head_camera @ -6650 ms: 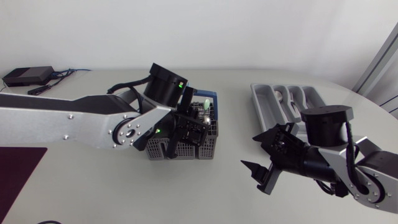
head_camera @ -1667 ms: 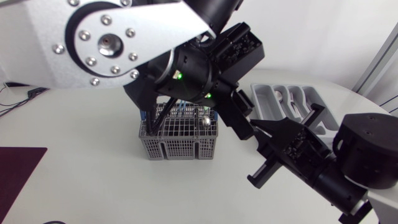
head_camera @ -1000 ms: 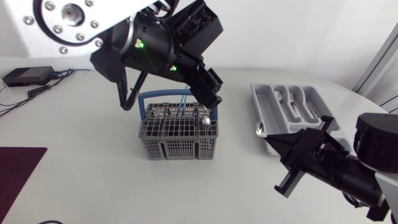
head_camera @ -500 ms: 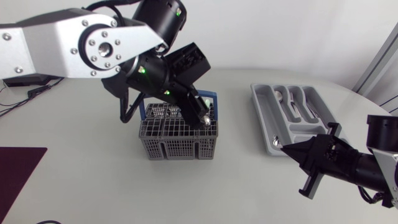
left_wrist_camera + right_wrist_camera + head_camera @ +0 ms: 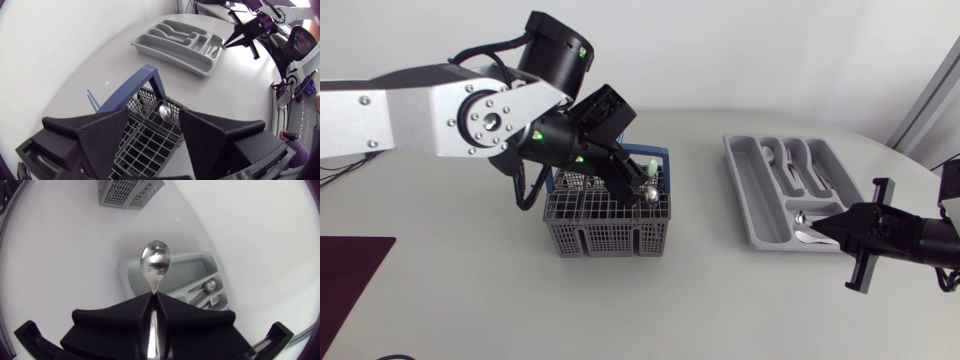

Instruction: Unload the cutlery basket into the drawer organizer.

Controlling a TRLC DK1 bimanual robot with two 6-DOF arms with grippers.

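Note:
The grey wire cutlery basket (image 5: 608, 222) with a blue handle (image 5: 149, 82) stands mid-table, several pieces still in it. Among them is a spoon bowl (image 5: 165, 112). My left gripper (image 5: 628, 188) hangs open just above the basket's right half, and the left wrist view shows the spoon bowl in the basket between its fingers (image 5: 106, 134). The grey drawer organizer (image 5: 760, 205) lies to the right with cutlery in its far compartments. My right gripper (image 5: 838, 229) is shut on a spoon (image 5: 155, 265). The spoon's bowl (image 5: 803, 216) sticks out over the organizer's near right corner.
A dark maroon mat (image 5: 345, 290) lies at the table's front left corner. Bare table surface stretches between the basket and the organizer (image 5: 172, 277). The basket (image 5: 127, 191) shows far ahead of the held spoon.
My left arm has come down from high over the table to just above the basket. My right arm has swung right, carrying the spoon to the organizer's near end.

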